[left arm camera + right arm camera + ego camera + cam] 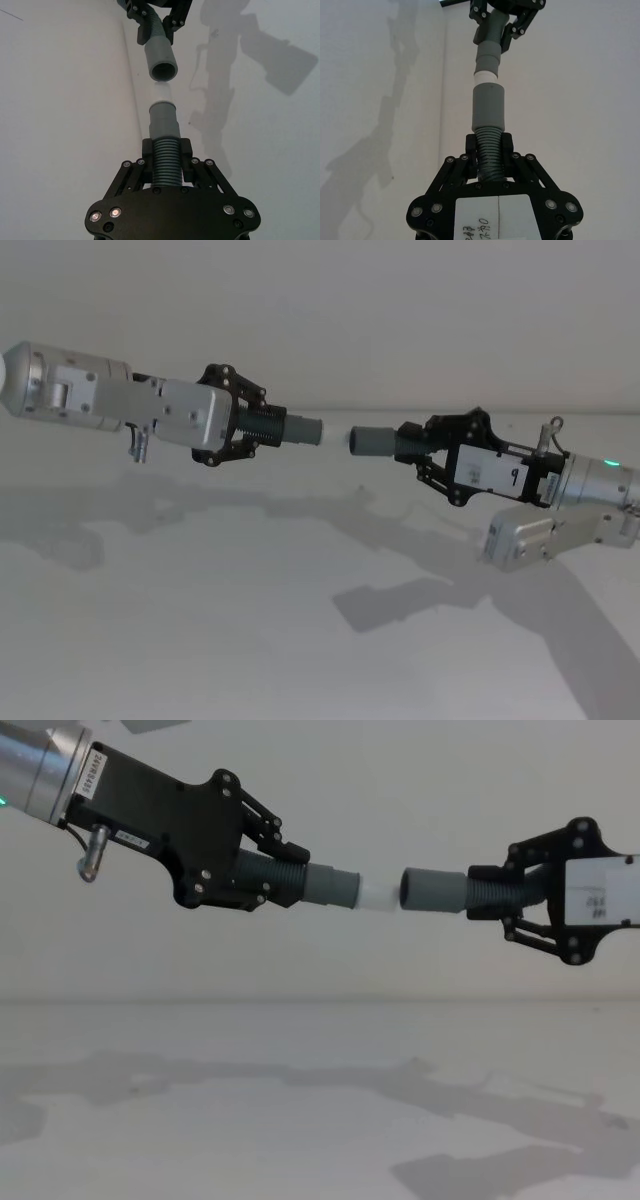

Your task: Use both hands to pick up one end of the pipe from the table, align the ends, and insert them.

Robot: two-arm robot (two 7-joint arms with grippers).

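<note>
Both pieces of the pipe hang in the air above the table [250, 620]. My left gripper [262, 423] is shut on the corrugated part of the shorter piece [268, 877]; its grey cuff [335, 887] carries a white tip [378, 895] pointing right. My right gripper [412, 445] is shut on the other piece [485, 892], with the open grey socket [432, 889] pointing left. The two ends face each other almost in line, a small gap apart. In the left wrist view the white tip [162, 92] sits just short of the socket mouth [162, 70].
The white table [300, 1120] below carries the arms' shadows. A pale wall stands behind it.
</note>
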